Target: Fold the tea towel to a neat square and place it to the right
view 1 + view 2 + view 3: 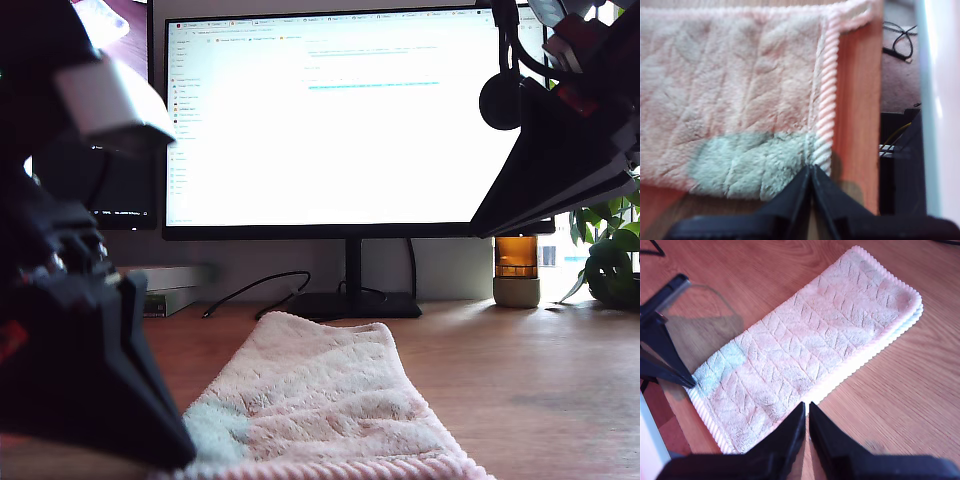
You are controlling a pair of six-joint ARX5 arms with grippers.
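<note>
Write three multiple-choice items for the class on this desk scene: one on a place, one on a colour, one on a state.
1. Where does the amber bottle stand?
A. On the towel
B. On the desk, at the exterior view's right of the monitor stand
C. Between a gripper's jaws

2. What colour is the tea towel's corded hem?
A. Light pink
B. Blue
C. Black

3. How does the tea towel lie?
A. Crumpled in a ball
B. Hanging in the air
C. Flat, folded into a long layered strip

Key: B, the exterior view shows it on the wood beside the stand; A, the first wrist view shows the pink cord; C, the second wrist view shows stacked hems at one end.
</note>
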